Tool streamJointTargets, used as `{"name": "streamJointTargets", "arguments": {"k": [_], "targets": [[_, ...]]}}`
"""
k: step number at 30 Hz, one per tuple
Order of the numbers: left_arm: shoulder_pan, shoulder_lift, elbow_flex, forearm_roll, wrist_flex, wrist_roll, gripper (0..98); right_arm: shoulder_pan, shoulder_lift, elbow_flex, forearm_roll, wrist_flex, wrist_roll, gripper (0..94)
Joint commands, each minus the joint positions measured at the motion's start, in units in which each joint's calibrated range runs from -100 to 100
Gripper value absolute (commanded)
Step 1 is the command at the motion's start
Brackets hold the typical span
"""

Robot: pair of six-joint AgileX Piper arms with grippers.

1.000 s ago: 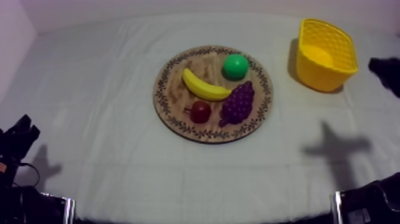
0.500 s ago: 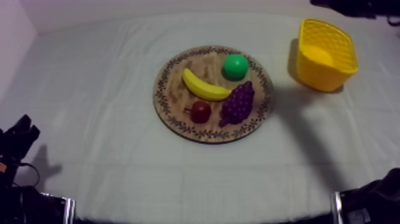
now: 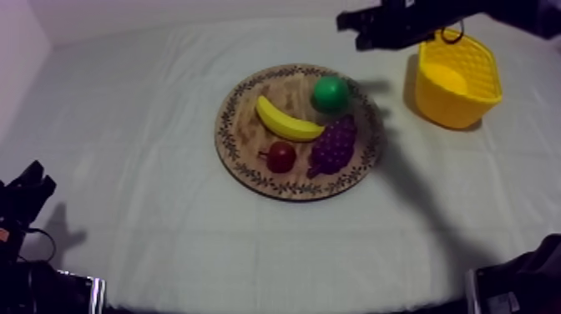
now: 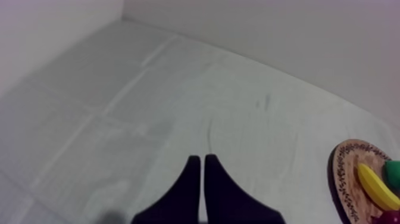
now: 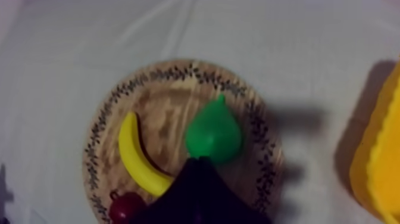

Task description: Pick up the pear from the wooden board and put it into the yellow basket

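The green pear [image 3: 330, 93] lies at the far right of the round wooden board [image 3: 242, 125], beside a banana [image 3: 288, 122], a bunch of grapes [image 3: 334, 144] and a small red fruit [image 3: 280, 156]. The yellow basket [image 3: 457, 77] stands at the back right. My right gripper [image 3: 344, 22] hangs high, behind the board and left of the basket. In the right wrist view its fingers form a shut wedge [image 5: 199, 162] just short of the pear [image 5: 213, 136], holding nothing. My left gripper [image 4: 199, 162] is shut and rests near the table's front left [image 3: 25, 194].
The board [image 5: 161, 113] with the banana [image 5: 138, 158] and small red fruit [image 5: 124, 205] lies below my right gripper, with the basket [image 5: 381, 161] off to one side. Bare cloth stretches between board and basket, and across the left half of the table.
My right arm has swung from the table's right edge up past the basket to behind the board. The left arm and the fruit have not moved.
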Motion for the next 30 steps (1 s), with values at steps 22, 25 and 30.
{"name": "streamJointTargets", "arguments": {"k": [22,25,30], "targets": [[0.01,-0.04,0.02,0.00,0.00,0.00,0.1,-2.89,-0.15,12.02,4.56,-13.33,-0.81,86.8],[0.01,-0.04,0.02,0.00,0.00,0.00,0.1,-2.75,0.91,11.78,4.18,-13.87,-0.41,85.7],[0.01,-0.04,0.02,0.00,0.00,0.00,0.1,-2.22,5.46,7.58,3.94,-12.21,-0.11,84.7]]}}
